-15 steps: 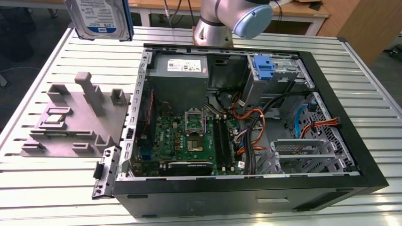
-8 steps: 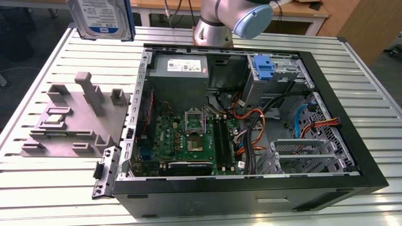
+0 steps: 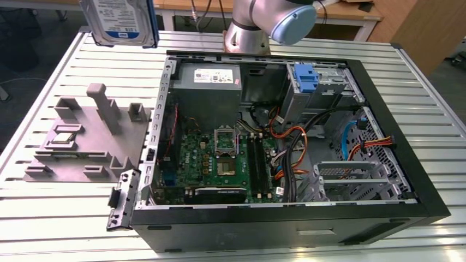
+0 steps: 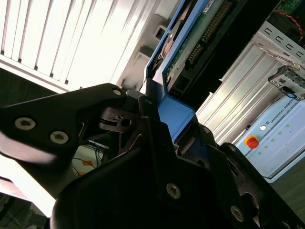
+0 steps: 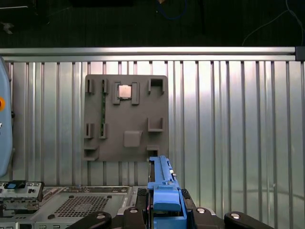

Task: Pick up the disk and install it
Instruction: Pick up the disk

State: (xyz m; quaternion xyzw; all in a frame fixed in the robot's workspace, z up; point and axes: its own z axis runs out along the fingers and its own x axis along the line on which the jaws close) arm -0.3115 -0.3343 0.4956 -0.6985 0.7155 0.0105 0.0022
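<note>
First wrist view: disk (image 5: 161,183) clamped in hand (image 5: 164,212).

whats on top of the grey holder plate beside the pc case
A small square silver chip and a thin green board on edge sit in slots of the grey holder plate. Other slots look empty; the disk, held in the gripper, covers one corner.

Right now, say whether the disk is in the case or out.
Out: the blue-framed silver-grey hard drive, clamped in the tool, hangs outside the black case.
</note>
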